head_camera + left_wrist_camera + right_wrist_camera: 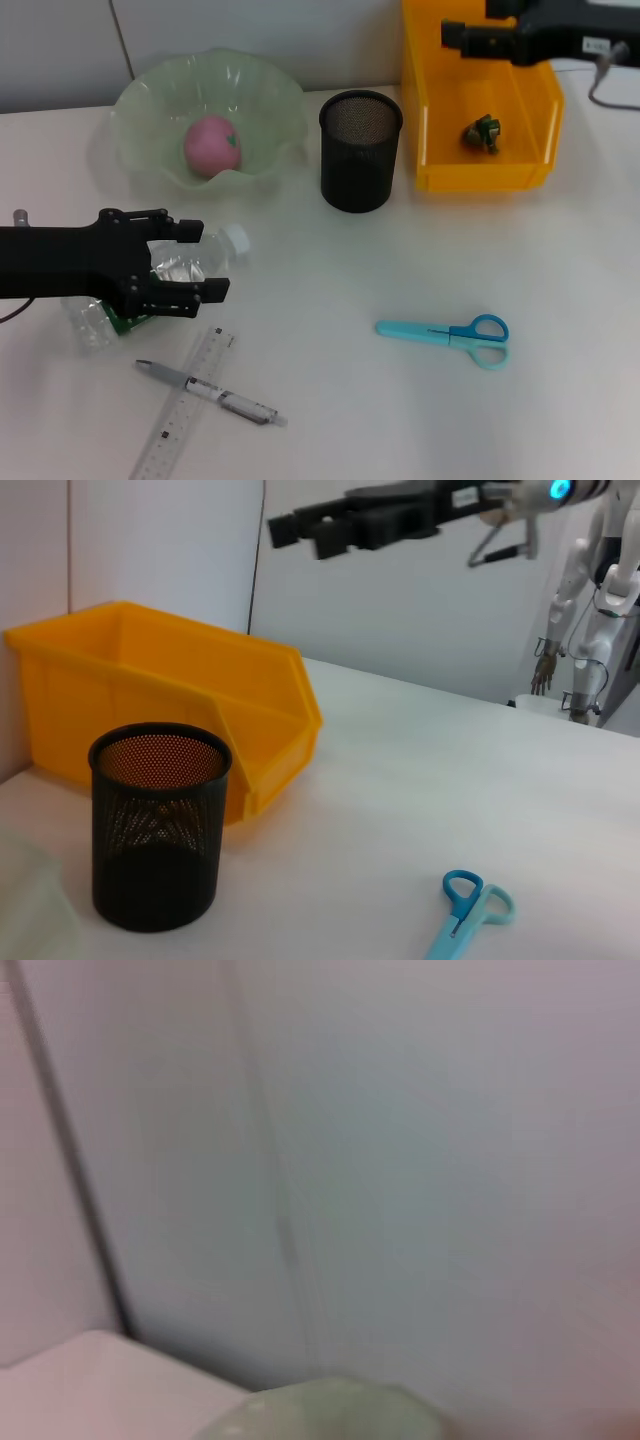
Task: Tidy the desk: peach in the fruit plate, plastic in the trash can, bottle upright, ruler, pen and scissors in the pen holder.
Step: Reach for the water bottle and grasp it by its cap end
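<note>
Head view: left gripper (190, 263) hovers open above the bottle (160, 280), which lies on its side on the desk (400, 400). Peach (211, 144) is in the fruit plate (140, 100); crumpled plastic (482, 133) in the trash can (430, 100). Ruler (185, 405), pen (210, 392), scissors (445, 331) lie on the desk, pen holder (360, 150) upright btwn plate & can. Right gripper (455, 35) hangs above the can, open. Left wrist view adds only the right arm above the can; right wrist shows mostly wall.

Pale wall with a dark vertical seam, fruit plate (320, 1412) rim, desk (90, 1385) corner
</note>
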You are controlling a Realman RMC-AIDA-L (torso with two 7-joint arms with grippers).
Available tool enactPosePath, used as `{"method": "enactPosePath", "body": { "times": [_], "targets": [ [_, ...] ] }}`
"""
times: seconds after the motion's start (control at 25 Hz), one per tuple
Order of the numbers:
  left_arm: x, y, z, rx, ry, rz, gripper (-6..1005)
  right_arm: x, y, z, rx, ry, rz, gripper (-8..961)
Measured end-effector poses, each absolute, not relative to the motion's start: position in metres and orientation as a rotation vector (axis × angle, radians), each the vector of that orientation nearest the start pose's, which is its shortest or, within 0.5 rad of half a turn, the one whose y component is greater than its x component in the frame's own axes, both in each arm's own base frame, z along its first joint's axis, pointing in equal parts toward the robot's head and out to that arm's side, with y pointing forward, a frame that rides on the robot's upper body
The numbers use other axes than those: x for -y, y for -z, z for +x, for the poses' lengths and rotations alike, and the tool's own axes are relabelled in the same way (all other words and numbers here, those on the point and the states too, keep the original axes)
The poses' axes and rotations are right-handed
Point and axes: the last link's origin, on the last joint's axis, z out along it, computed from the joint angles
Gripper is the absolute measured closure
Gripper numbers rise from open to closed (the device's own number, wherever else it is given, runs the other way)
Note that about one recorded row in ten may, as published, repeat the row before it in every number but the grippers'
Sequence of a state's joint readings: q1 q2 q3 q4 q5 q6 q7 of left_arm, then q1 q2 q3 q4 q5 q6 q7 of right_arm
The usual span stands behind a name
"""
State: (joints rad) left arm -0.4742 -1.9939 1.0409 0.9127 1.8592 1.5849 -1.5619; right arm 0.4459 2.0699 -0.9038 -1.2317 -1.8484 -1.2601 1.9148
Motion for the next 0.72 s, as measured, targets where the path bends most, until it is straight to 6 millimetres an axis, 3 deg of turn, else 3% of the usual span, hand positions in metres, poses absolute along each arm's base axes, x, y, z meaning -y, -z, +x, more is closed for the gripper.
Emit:
{"method": "enactPosePath", "body": {
  "times": [0.32, 0.72],
  "targets": [
    [-0.333, -0.026, -0.232, 0.446, 0.512, -2.903, 222, -0.353, -0.085, 0.227, -0.684, -0.736, -2.555, 146],
    [-0.332, -0.027, -0.234, 0.454, 0.512, -2.901, 226, -0.327, -0.069, 0.246, -0.749, -0.758, -2.768, 147]
  ]
}}
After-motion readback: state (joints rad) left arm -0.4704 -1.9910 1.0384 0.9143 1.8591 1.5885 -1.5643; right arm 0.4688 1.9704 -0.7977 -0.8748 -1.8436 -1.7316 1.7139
